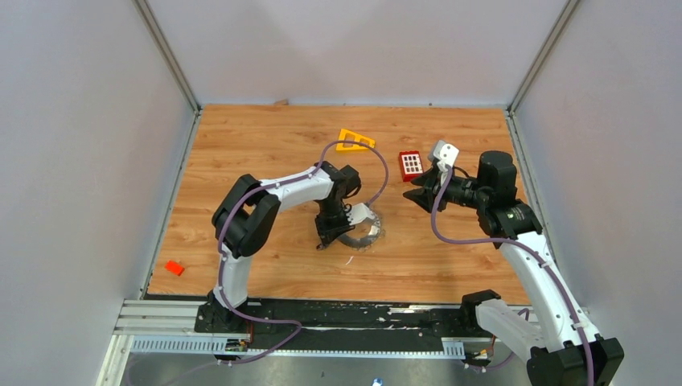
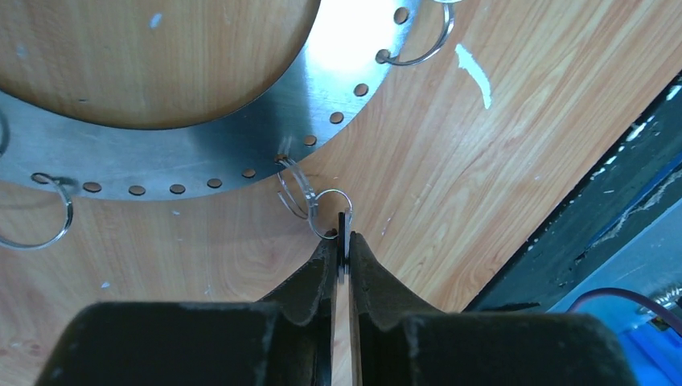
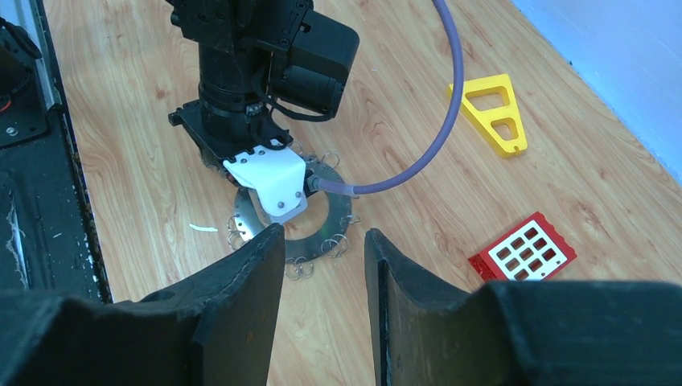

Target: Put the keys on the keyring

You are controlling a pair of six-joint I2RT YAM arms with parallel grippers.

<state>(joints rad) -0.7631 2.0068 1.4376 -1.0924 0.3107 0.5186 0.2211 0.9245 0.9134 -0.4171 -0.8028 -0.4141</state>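
- Grey sheet metal forms the keyring point(image 2: 241, 137), a large flat thin ring lying on the wooden table point(image 1: 265, 145). Small holes run round its rim, and thin wire split rings point(image 2: 312, 219) hang from several of them.
- The key point(image 2: 346, 233) is a tiny dark and silvery sliver. It stands edge-on just outside the keyring's rim, touching one of the wire split rings.
- The left gripper point(image 2: 343, 241) sits over the keyring's near rim. Its fingers are close together with the key in the narrow slot between them. I cannot tell whether they press on the key or only flank it.
- The right gripper point(image 3: 322, 237) hangs well apart from the keyring, its jaws parted with nothing between them.
- The key is probably light, stiff and smooth, so it may twist or slip. It is best pinched by its head, which leaves the end meeting the wire free.
- The keyring is probably rigid but light, and it may slide on the wood. It lies too flat to lift easily, so pressing on its broad face or outer rim should steady it.
- The wire split rings look springy and may swing aside when pushed.
- A red keypad block point(image 1: 411, 164) and an orange triangular frame point(image 1: 355, 141) lie beyond the keyring, clear of it.
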